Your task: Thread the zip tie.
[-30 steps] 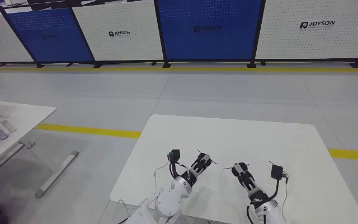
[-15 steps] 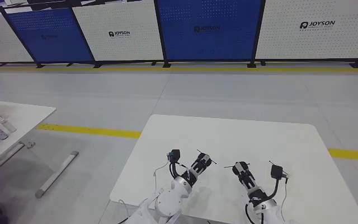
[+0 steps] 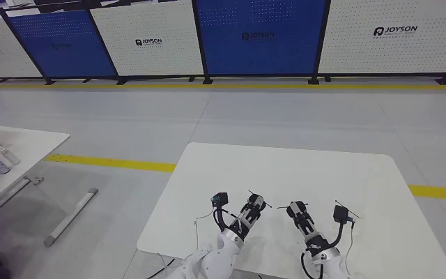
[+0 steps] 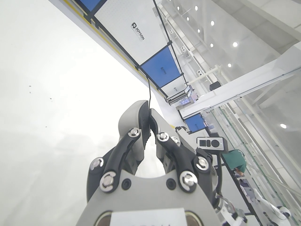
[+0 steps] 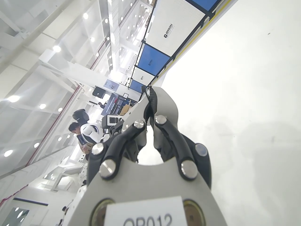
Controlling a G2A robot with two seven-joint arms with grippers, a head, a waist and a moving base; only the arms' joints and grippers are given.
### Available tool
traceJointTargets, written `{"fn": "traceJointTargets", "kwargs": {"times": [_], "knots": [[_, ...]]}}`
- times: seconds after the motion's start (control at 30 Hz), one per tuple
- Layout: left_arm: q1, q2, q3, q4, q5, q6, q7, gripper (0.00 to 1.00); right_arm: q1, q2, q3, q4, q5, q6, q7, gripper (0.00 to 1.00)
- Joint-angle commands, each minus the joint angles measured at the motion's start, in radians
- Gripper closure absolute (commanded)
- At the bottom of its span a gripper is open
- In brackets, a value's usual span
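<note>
Pinching a thin black zip tie (image 4: 149, 90), the left gripper (image 4: 149, 110) is clamped shut. Its wrist view shows the strip standing out past the tips. The right gripper (image 5: 148, 96) is clenched too, on a short black bit that is probably the zip tie's head end. From above, both hang close together over the table (image 3: 293, 167) near its front edge, and the tie shows as faint dark slivers.

Overhead down, wrists close — table (image 3: 293, 164) shared, seemingly
</note>
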Motion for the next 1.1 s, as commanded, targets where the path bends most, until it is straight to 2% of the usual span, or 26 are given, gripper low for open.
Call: {"fn": "traceJointTargets", "kwargs": {"times": [0.0, 0.17, 0.27, 0.43, 0.73, 0.87, 0.97, 1.07], "knots": [[0.0, 0.0, 0.0, 0.0, 0.001, 0.001, -0.001, 1.0, 0.0, 0.0, 0.0, 0.0, 0.0, 0.0, 0.0, 1.0], [-0.003, 0.0, -0.006, -0.005, 0.001, 0.007, 0.005, 1.0, 0.0, 0.0, 0.0, 0.0, 0.0, 0.0, 0.0, 1.0], [-0.001, 0.001, -0.01, -0.017, 0.067, 0.027, 0.038, 1.0, 0.0, 0.0, 0.0, 0.0, 0.0, 0.0, 0.0, 1.0], [-0.005, 0.007, -0.019, -0.032, 0.148, 0.09, -0.009, 1.0, 0.0, 0.0, 0.0, 0.0, 0.0, 0.0, 0.0, 1.0], [-0.002, 0.007, -0.019, -0.037, 0.152, 0.089, -0.009, 1.0, 0.0, 0.0, 0.0, 0.0, 0.0, 0.0, 0.0, 1.0], [-0.002, 0.007, -0.019, -0.037, 0.152, 0.089, -0.009, 1.0, 0.003, -0.01, -0.015, -0.002, -0.032, 0.028, -0.04, 1.0], [-0.002, 0.007, -0.019, -0.037, 0.152, 0.089, -0.009, 1.0, 0.023, -0.021, -0.038, 0.026, -0.057, 0.059, -0.074, 1.0], [-0.002, 0.007, -0.019, -0.037, 0.152, 0.089, -0.009, 1.0, 0.029, -0.023, -0.045, 0.031, -0.061, 0.06, -0.069, 1.0]]}}
